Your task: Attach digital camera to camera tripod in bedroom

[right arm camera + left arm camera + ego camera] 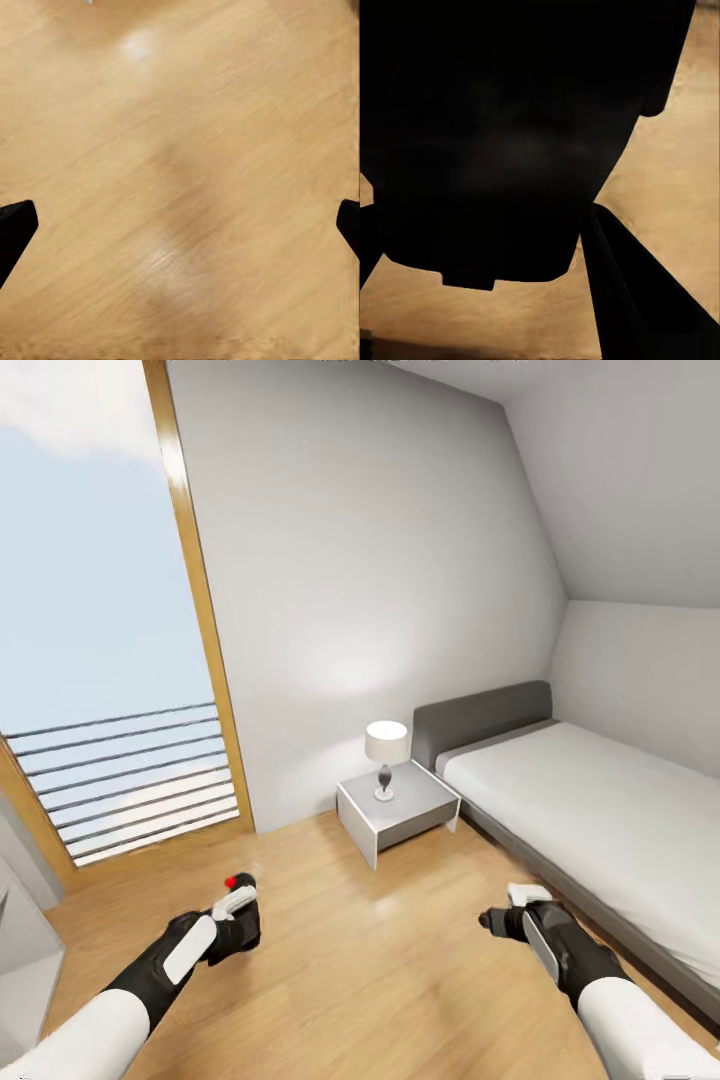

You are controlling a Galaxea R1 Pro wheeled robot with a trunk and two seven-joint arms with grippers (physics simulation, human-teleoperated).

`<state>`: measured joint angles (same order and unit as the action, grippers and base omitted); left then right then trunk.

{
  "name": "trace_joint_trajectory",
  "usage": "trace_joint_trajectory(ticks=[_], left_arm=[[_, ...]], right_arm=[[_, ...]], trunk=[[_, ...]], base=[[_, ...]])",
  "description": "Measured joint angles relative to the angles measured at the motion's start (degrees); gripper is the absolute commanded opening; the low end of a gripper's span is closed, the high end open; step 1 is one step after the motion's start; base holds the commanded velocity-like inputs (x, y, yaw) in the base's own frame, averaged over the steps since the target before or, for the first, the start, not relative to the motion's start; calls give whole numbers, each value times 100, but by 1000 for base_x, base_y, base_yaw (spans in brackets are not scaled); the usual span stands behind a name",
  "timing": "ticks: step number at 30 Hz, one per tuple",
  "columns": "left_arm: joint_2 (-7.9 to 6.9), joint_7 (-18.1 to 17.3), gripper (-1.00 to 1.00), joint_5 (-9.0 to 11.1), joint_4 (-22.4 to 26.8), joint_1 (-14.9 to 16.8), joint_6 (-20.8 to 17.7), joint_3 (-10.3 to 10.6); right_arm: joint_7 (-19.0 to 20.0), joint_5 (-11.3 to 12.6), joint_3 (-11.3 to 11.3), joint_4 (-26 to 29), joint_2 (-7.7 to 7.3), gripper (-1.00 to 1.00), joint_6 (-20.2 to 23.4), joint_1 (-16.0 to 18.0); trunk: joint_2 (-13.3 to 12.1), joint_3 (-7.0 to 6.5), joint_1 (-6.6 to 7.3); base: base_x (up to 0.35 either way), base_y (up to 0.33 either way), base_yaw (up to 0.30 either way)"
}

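Note:
My left gripper [238, 915] is shut on the digital camera [241, 887], a small dark box whose red round button shows on top. In the left wrist view the camera's black body [517, 142] looms large between the dark fingers [622, 292], above the wood floor. My right gripper [497, 918] hangs open over the floor, and its two black fingertips [15, 232] stand far apart with nothing between them. The camera tripod is out of view.
This is the bedroom: a grey bed [590, 810] runs along the right, a white nightstand [398, 812] with a table lamp [386, 758] stands ahead, and a tall wood-framed window with slats [120, 780] fills the left. Light wood floor [370, 960] lies between the arms.

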<state>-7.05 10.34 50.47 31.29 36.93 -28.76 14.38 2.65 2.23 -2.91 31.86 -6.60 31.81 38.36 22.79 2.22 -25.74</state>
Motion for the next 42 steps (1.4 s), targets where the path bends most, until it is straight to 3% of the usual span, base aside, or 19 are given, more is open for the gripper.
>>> trace_joint_trajectory(ticks=[3, 6, 8, 10, 13, 14, 20, 26, 27, 28, 29, 33, 34, 42], left_arm=[[32, -10, -100, 0, -817, -14, 422, 9], [72, -16, -100, -5, -1488, -25, 730, 17], [208, -25, -100, -35, -2532, -34, 1237, 8], [318, -28, -100, -218, -2881, -159, 1641, 3], [370, -24, -100, -469, -3001, -400, 1857, -1], [397, -21, -100, -658, -3043, -558, 1939, 0], [500, -23, -100, -1134, -3106, -1011, 2081, 0], [529, -26, -100, -1250, -3124, -1414, 2192, 0], [565, -30, -100, -1284, -3084, -1680, 2473, 89], [568, -22, -100, -1270, -3175, -1794, 2533, -39], [579, -28, -100, -1275, -3130, -1853, 2606, 15], [603, -30, -100, -1276, -3130, -1967, 2688, 9], [716, -32, -100, -1233, -3130, -2153, 2846, 18], [729, -24, -100, -1232, -3137, -2193, 3112, 3]], right_arm=[[12, 17, -7, -603, -209, 100, -85, -2], [17, 21, -6, -1066, -301, 100, -264, 0], [26, -2, 2, -1923, -378, 100, -889, -3], [27, -14, 17, -2681, -398, 100, -1594, 0], [31, -22, 27, -3038, -405, 100, -2055, -6], [30, -26, 32, -3155, -407, 100, -2243, -41], [29, -32, 39, -3321, -402, 100, -2563, -456], [27, -45, 44, -3352, -388, 100, -2667, -847], [22, -39, 42, -3359, -395, 100, -2941, -1163], [21, -36, 42, -3361, -395, 100, -3002, -1280], [20, -35, 42, -3364, -394, 100, -3084, -1371], [19, -34, 45, -3366, -383, 100, -3170, -1476], [-45, 4, 41, -3368, -310, 100, -3235, -1662], [-61, 32, 34, -3366, -298, 100, -3263, -1840]], trunk=[[-1, 0, 0], [-2, 0, -1], [-1, 2, -1], [0, 1, -1], [0, 1, -1], [0, 1, -1], [-1, 0, -1], [0, 0, -1], [1, 0, -1], [0, 2, -1], [0, 0, -1], [0, 0, -1], [0, 2, 0], [0, -16, -1]], base=[[0, 0, 0], [0, 0, 0], [0, 0, 0], [0, 0, 0], [0, 0, 0], [0, 0, 0], [0, 0, 0], [0, 0, 0], [0, 0, 0], [0, 0, 0], [0, 0, 0], [0, 0, 0], [0, 0, 0], [0, 0, -110]])
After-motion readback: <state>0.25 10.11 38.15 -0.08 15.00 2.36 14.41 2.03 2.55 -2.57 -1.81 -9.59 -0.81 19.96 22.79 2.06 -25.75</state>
